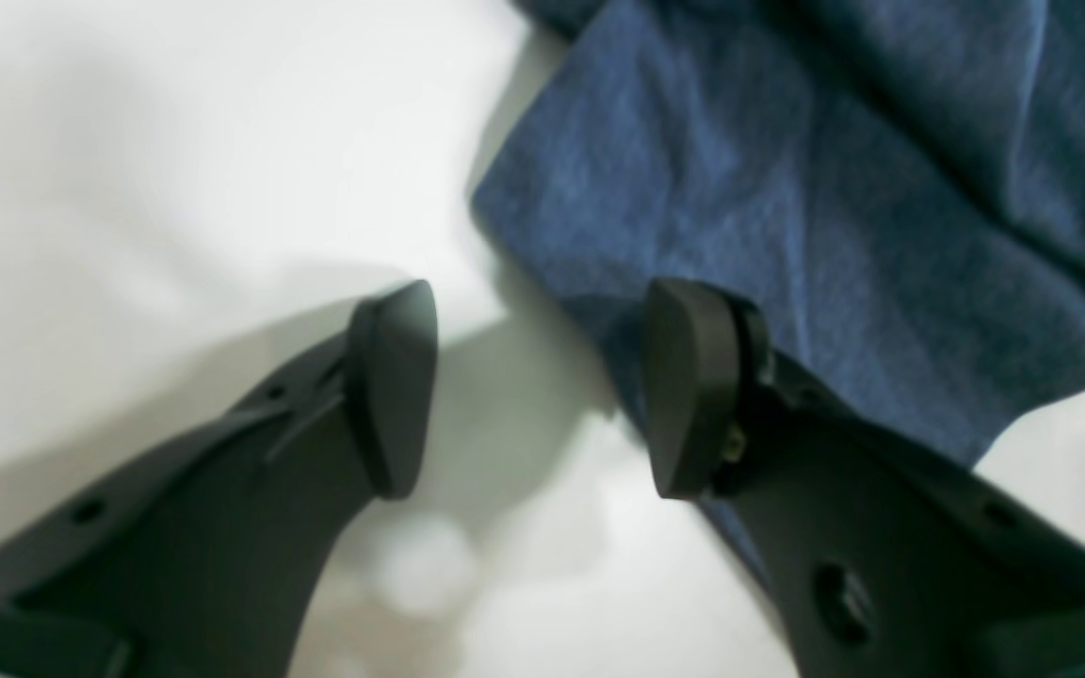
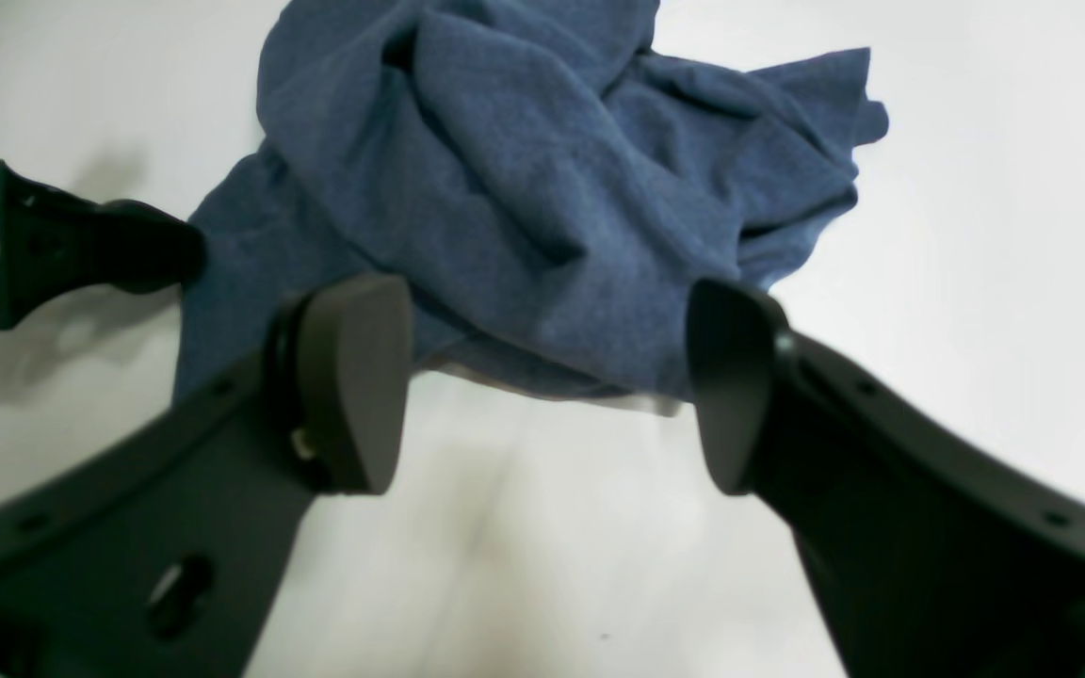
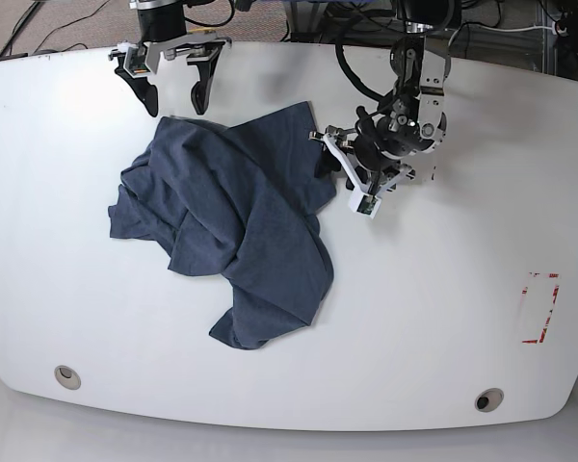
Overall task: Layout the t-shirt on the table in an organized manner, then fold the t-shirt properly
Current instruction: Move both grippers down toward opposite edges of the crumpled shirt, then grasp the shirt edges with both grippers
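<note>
White counter [image 3: 414, 318] has the t-shirt [image 3: 241, 212] bunched left of centre, left fingers [image 1: 542, 391] parted at its edge, probably lining up a grab. Right fingers [image 2: 547, 386] sit wide open, empty, likely waiting their turn.

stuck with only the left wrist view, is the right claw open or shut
Observer: The right claw is open, its jaws spread apart.

operator: where is it against the t-shirt

Observer: In the base view it is beside the edge of the bunched t-shirt nearest the arms.

operator: anything marked on the table

Observer: Yes, a small rectangle of red tape on the table, on the left claw's side of the t-shirt.
</note>
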Tool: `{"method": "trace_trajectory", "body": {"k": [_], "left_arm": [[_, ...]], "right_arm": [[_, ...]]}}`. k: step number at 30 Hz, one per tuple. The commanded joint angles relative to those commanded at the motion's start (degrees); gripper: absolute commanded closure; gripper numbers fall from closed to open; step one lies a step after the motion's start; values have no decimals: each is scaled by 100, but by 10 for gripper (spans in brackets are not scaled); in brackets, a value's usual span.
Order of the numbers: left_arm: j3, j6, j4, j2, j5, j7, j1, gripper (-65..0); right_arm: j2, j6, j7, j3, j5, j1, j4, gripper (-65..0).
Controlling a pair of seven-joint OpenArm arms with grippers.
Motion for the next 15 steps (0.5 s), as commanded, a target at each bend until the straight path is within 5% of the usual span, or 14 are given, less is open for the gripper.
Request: {"method": "trace_trajectory", "body": {"k": [10, 15], "left_arm": [[264, 0, -132, 26, -369, -9, -193, -297], [325, 0, -132, 26, -369, -9, -202, -126]], "right_arm": [[0, 0, -914, 413, 0, 835, -18, -441], [0, 9, -1486, 774, 0, 1468, -9, -442]]}}
